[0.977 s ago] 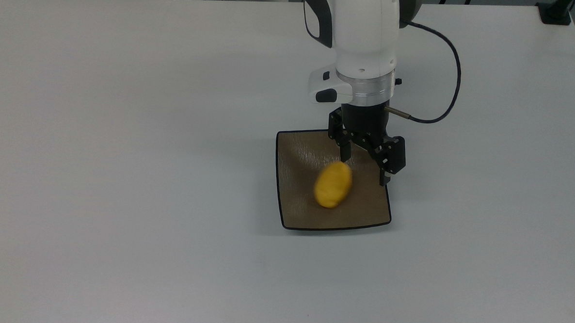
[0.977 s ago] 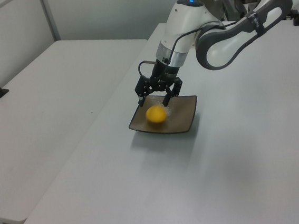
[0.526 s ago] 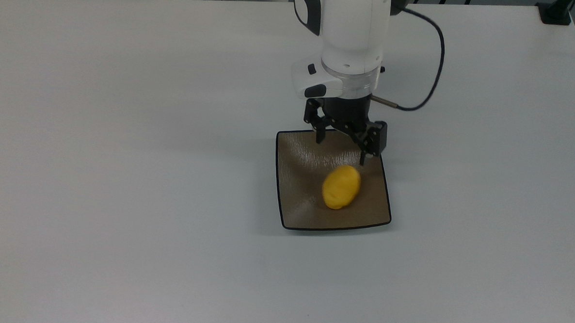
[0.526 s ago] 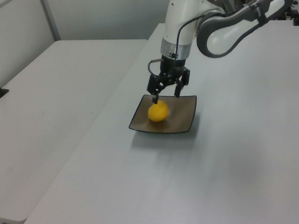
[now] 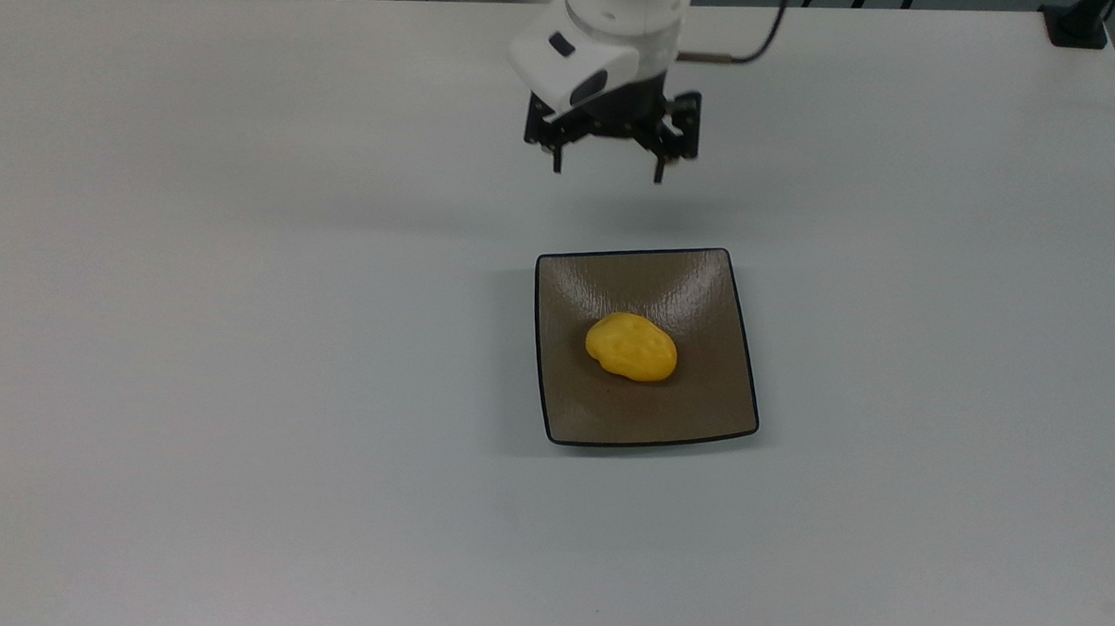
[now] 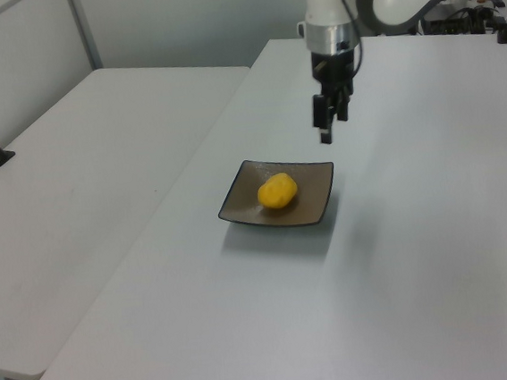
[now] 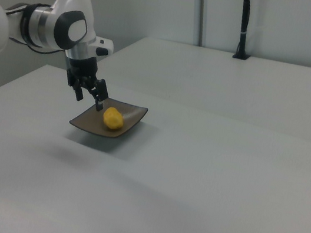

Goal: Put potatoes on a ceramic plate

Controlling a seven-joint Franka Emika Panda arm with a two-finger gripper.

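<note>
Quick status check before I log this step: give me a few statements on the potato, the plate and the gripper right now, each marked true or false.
1. The potato lies on the ceramic plate. True.
2. The gripper is shut on the potato. False: it is open, holds nothing and hangs above the table.
3. In the top view, the gripper is above the plate's centre. False: it is beyond the plate's top edge.
4. The potato is yellow, the plate brown. True.
5. A second potato lies on the table. False: one potato is in sight.
</note>
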